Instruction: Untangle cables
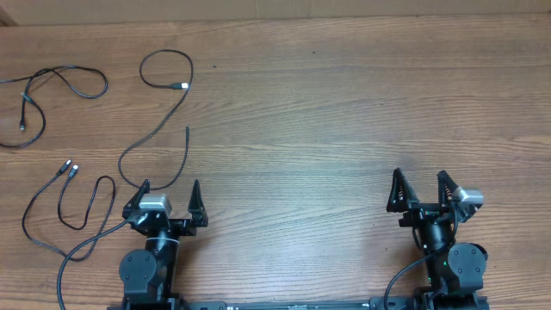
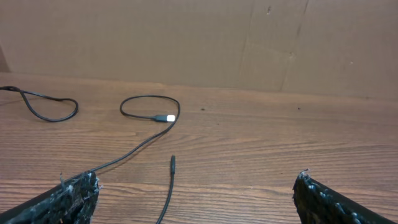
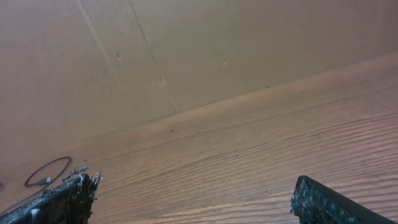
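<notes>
Three thin black cables lie apart on the left half of the wooden table. One loops at the far left (image 1: pixel 105 83). One with a silver plug (image 1: pixel 181 86) makes a loop, runs down toward my left gripper, and ends in a black tip (image 1: pixel 187 131). A third, with two silver ends (image 1: pixel 71 166), loops at the left front. My left gripper (image 1: pixel 169 191) is open and empty. In the left wrist view the silver plug (image 2: pixel 165 117) and black tip (image 2: pixel 172 162) lie ahead of the open fingers (image 2: pixel 196 186). My right gripper (image 1: pixel 422 182) is open and empty, far from the cables.
A brown cardboard wall (image 2: pixel 199 37) backs the table's far edge. The right wrist view shows bare wood between the fingers (image 3: pixel 193 193) and a cable loop far left (image 3: pixel 46 171). The arms' own thicker wires run by the bases (image 1: pixel 65 267).
</notes>
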Controlling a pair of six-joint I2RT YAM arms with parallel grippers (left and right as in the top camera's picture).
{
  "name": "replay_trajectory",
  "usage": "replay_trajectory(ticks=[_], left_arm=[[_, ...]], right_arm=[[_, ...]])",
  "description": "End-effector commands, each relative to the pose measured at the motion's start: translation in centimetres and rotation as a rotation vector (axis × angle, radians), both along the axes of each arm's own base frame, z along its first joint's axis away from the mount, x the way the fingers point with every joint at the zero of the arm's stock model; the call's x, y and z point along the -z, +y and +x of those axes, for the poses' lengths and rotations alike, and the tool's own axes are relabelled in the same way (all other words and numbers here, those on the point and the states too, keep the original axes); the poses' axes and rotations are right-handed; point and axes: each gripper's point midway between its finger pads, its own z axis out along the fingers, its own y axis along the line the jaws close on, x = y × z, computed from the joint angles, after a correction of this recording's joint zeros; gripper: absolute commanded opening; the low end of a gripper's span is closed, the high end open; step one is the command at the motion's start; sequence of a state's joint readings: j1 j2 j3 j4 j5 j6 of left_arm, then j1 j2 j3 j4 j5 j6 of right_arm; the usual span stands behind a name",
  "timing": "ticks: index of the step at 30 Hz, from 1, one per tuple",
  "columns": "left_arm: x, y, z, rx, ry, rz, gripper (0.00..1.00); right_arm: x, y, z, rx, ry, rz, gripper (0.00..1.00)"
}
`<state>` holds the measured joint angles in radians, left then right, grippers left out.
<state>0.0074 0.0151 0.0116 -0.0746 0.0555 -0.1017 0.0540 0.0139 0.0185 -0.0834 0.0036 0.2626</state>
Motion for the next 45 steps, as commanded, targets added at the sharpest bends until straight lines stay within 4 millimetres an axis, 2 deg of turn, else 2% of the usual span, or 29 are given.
replay_trajectory(ticks=[1,9,15,45], left_arm=[[0.08,0.26,-0.01,-0.014,-0.005,-0.009,1.00],[0.07,0.26,-0.01,-0.014,-0.005,-0.009,0.99],[0.07,0.26,-0.01,-0.014,-0.005,-0.009,1.00],[0.07,0.26,-0.01,-0.014,-0.005,-0.009,0.99]], right_arm=[[0.28,0.11,-0.01,-0.007,-0.004,-0.033,1.00],[0.29,0.11,-0.01,-0.008,-0.006,-0.067,1.00],[0.30,0.12,-0.01,-0.010,-0.013,-0.167,1.00],[0.25,0.13,-0.02,-0.011,-0.014,-0.166,1.00]])
